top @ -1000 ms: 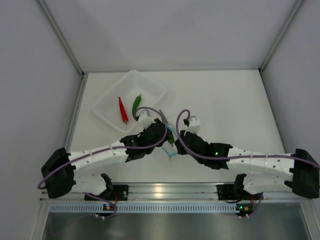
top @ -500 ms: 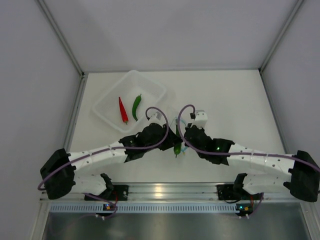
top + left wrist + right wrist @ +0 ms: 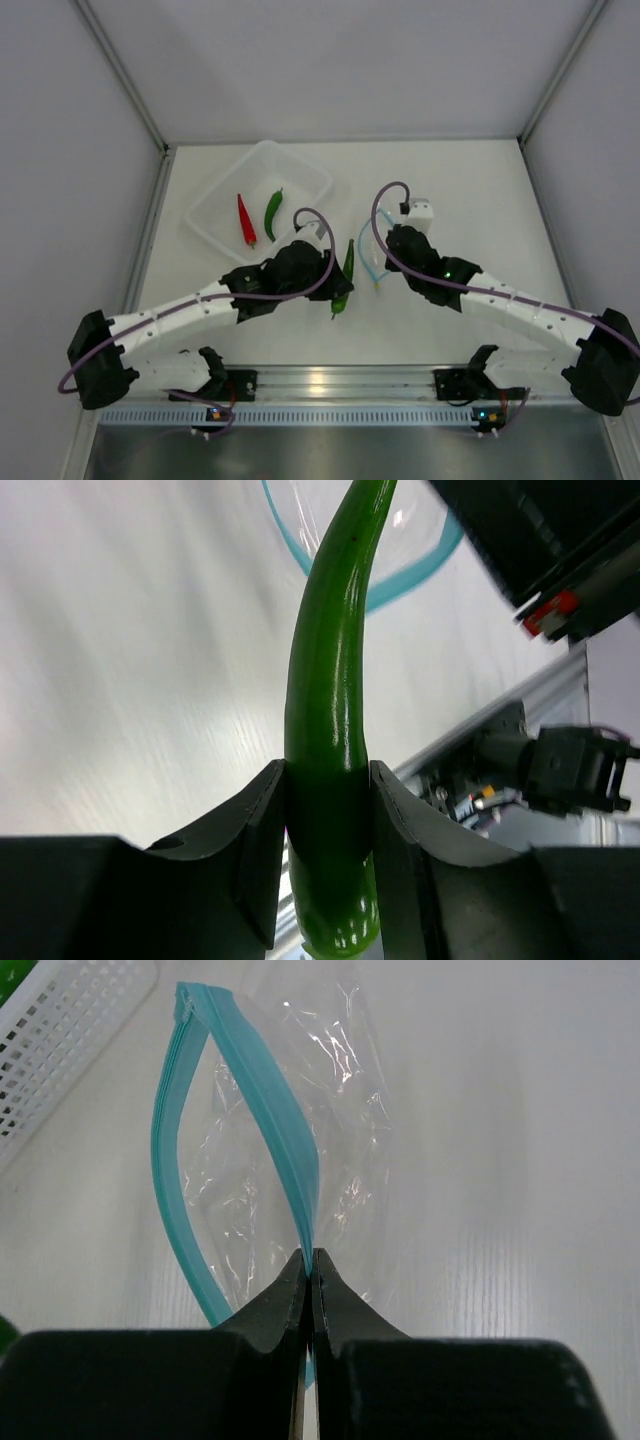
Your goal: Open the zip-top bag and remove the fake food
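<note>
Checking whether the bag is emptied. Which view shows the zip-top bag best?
Right wrist: the zip-top bag close up, mouth open, nothing visible inside, the right gripper pinching its zip strip. Top external shows it small; left wrist catches only part of its teal rim.

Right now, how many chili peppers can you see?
3. A red chili and a green chili lie in the clear tub; a second green chili is clamped in the left tool.

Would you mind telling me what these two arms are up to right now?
The right gripper is pinched shut on the teal zip strip of the small clear plastic bag, whose mouth gapes open. The left gripper clamps a slim green plastic chili pepper, held beside the bag. A red chili and another green chili lie in the clear rigid tub.
</note>
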Robot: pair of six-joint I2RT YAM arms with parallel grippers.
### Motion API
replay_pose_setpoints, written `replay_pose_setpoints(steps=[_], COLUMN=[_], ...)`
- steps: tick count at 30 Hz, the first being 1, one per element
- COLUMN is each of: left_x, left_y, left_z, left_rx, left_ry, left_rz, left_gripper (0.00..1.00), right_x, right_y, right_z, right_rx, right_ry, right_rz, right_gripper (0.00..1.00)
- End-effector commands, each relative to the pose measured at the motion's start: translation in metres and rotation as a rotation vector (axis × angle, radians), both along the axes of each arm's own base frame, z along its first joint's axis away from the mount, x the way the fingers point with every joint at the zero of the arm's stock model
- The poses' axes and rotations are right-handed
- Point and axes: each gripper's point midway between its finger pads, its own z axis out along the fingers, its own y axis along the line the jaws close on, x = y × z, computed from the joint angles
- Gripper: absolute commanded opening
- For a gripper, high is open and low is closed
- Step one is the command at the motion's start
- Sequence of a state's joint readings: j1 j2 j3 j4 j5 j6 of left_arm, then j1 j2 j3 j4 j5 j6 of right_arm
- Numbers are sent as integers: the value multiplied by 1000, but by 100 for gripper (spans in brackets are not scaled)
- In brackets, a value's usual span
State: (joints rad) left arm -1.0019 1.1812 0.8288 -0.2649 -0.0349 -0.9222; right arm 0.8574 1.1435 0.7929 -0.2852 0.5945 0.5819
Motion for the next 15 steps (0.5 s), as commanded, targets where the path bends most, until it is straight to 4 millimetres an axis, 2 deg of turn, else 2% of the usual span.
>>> replay_pose_setpoints(steps=[1, 2, 4, 5, 7, 8, 9, 10, 11, 12, 13, 14, 15], left_x=[39, 53, 70, 92, 114, 132, 144, 153, 171, 182, 198, 207, 218], left_y=[42, 56, 69, 89, 108, 125, 131, 136, 153, 160, 175, 181, 185], left_z=[41, 49, 56, 58, 62, 57, 67, 66, 57, 61, 48, 44, 48], left_rx=[123, 144, 145, 156, 174, 212, 216, 226, 262, 264, 304, 319, 314], left_ry=[-209, -225, -233, -232, -236, -231, -247, -243, -220, -223, -189, -179, -181], left_rz=[160, 209, 246, 314, 377, 425, 455, 467, 517, 547, 588, 601, 614], left_gripper=[0, 0, 0, 0, 0, 0, 0, 0, 0, 0, 0, 4, 7], right_x=[2, 1, -1, -4, -7, -8, -10, -12, -14, -16, -18, -20, -21], right_y=[2, 2, 4, 8, 10, 11, 12, 12, 12, 12, 12, 12, 11], right_z=[16, 17, 18, 18, 19, 19, 19, 17, 18, 18, 18, 18, 18], right_rx=[29, 31, 43, 49, 56, 62, 66, 61, 66, 67, 68, 68, 63], right_ry=[-7, -2, 6, 17, 24, 27, 34, 44, 42, 46, 47, 51, 53], right_rz=[30, 35, 52, 76, 96, 109, 120, 125, 133, 144, 152, 161, 164], right_gripper=[0, 0, 0, 0, 0, 0, 0, 0, 0, 0, 0, 0, 0])
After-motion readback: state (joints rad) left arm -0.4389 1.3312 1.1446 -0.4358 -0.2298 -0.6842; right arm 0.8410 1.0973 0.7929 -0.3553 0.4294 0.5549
